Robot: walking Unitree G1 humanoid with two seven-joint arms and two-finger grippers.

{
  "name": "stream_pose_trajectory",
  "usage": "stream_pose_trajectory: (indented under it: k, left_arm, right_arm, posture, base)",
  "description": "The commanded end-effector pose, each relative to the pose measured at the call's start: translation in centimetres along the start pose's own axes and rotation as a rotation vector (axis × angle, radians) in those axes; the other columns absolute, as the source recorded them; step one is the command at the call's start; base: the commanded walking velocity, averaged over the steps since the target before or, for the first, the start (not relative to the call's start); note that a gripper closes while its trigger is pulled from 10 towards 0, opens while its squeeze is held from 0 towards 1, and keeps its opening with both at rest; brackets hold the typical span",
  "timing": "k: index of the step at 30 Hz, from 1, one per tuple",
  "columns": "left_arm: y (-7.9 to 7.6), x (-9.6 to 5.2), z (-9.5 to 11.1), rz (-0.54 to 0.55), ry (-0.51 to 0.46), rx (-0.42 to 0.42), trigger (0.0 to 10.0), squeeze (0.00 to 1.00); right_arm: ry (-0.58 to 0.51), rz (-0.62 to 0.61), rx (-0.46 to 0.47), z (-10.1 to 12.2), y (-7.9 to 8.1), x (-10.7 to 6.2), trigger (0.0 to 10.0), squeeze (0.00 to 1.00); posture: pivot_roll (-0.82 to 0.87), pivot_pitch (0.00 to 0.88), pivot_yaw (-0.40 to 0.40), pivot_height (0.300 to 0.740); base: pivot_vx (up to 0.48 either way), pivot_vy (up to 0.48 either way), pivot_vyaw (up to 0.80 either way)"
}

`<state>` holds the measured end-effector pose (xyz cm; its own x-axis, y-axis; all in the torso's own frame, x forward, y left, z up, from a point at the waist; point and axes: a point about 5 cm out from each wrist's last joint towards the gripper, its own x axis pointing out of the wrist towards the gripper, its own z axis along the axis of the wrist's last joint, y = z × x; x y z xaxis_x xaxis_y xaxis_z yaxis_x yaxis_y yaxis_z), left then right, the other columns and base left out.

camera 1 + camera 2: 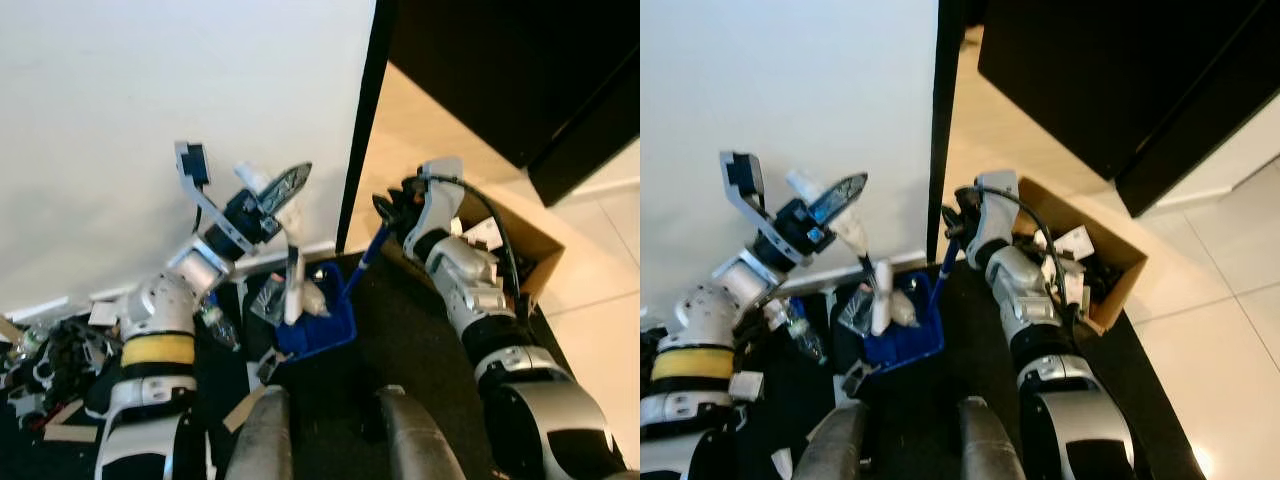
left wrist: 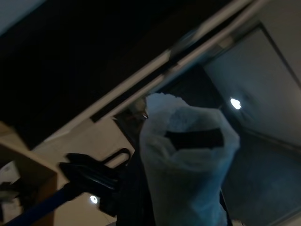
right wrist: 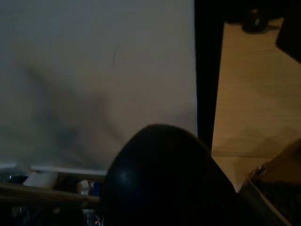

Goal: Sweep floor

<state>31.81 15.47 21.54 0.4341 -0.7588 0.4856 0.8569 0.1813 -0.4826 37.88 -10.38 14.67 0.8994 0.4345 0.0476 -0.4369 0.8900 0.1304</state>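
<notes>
Gripping blue handle, right gripper jaws closed

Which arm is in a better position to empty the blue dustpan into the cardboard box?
Probably the right. The right gripper is at the top of the blue dustpan's handle, and the cardboard box lies beside that arm. The left gripper holds something white.

We see white wall at 10 o'clock, black door edge beside it. Blue dustpan at centre with blue handle. White brush head in pan. Tan floor at 1 o'clock, brown cardboard box at 3. Black mat at 6. Our left arm: silver, yellow band. Pale tiles at 4.
</notes>
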Motion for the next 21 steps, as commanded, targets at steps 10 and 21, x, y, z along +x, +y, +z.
stream_pose_trajectory:
  k: [10, 21]
  left_arm:
    - [-3.7, -0.7, 5.0, -0.072, -0.047, 0.151, 10.0, 0.0]
    - [-8.2, -1.4, 14.2, 0.009, -0.244, 0.402, 10.0, 0.0]
  right_arm:
    - [-0.139, 0.005, 0.054, 2.1, -2.0, -2.1, 10.0, 0.0]
    - [-0.16, -0.126, 0.039, 1.6, -5.1, -6.8, 10.0, 0.0]
  posture:
    - [0.14, 0.268, 0.012, 0.74]
    - [0.15, 0.258, 0.038, 0.74]
  base:
    - [0.0, 0.0, 0.0]
    - [0.0, 0.0, 0.0]
